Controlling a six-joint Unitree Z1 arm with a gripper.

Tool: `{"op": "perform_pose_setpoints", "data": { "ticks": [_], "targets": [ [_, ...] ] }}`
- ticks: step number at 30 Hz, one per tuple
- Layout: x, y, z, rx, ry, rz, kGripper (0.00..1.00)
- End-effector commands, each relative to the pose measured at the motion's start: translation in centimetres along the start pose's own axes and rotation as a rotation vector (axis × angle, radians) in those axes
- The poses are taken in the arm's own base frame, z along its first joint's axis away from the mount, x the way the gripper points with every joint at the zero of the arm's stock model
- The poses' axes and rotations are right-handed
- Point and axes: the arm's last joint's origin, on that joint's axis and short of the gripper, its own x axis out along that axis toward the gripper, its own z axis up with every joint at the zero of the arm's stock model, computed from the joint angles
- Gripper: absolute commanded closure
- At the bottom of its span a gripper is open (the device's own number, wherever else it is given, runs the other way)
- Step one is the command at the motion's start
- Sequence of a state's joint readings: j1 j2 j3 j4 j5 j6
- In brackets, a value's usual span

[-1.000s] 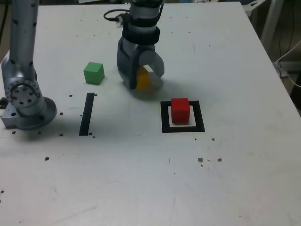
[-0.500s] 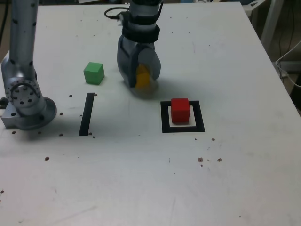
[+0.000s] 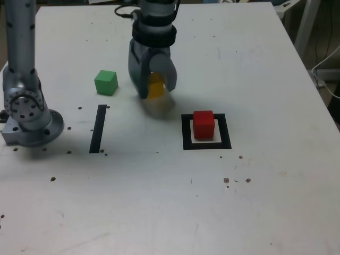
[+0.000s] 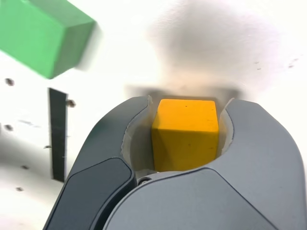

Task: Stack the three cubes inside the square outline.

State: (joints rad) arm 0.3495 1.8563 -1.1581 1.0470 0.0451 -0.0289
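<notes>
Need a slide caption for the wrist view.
Wrist view: hand shut on the yellow cube, green cube and black tape strip on the table beyond.

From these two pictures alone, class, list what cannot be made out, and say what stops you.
- Yellow cube, exterior view: mostly hidden by the pincer.
- Green cube, wrist view: blurred, cut off by the picture's edge.
- Red cube and square outline: absent from the wrist view.
- Dark specks, exterior view: too small to identify.

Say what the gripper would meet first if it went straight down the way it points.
Probably bare table: the gripper, shut on the yellow cube, points down at empty surface, apart from the green cube.
</notes>
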Motion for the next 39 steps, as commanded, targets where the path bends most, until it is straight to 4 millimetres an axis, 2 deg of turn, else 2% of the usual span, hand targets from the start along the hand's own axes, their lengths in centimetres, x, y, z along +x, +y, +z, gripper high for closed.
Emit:
{"op": "perform_pose_setpoints", "data": {
  "ticks": [1, 7, 14, 19, 24, 30, 39],
  "targets": [
    [-0.9, -0.5, -0.5, 0.023, -0.016, 0.009, 0.78],
    [-4.0, -3.5, -1.6, 0.142, -0.059, 0.060, 0.78],
    [-7.5, -7.6, -1.9, 0.267, -0.088, 0.116, 0.77],
    [-8.9, -9.7, -1.7, 0.303, -0.114, 0.095, 0.77],
    [-9.1, -11.9, -1.0, 0.330, -0.123, 0.061, 0.77],
    [-7.8, -14.7, 0.0, 0.353, -0.109, 0.052, 0.77],
    [-6.8, -16.0, 0.9, 0.361, -0.100, 0.072, 0.77]
  ]
}}
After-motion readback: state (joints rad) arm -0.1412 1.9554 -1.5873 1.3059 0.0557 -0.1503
